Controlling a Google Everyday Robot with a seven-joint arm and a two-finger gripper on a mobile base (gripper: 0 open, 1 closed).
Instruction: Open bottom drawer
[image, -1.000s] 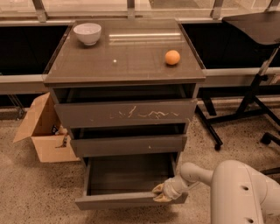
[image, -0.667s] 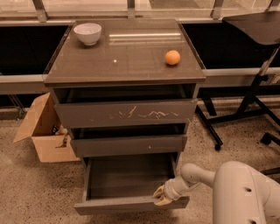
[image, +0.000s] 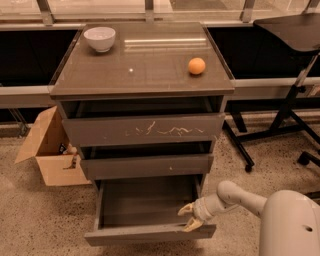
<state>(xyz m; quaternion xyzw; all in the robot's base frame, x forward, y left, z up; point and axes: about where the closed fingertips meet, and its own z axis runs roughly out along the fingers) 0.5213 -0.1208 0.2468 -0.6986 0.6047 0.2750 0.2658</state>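
Note:
The bottom drawer of the dark grey cabinet is pulled well out, showing its plain grey box inside. Its slim front sits low near the frame's bottom edge. My gripper is at the drawer's right end, just behind the top of the front panel, with its pale fingers spread apart, one above and one near the front's upper edge. My white arm reaches in from the lower right. The top drawer with white scratches and the middle drawer are slightly out.
A white bowl and an orange sit on the cabinet top. An open cardboard box stands on the floor at the left. A black chair base is at the right.
The bottom drawer has slid a little further out toward the camera, and my gripper has opened wider and moved up.

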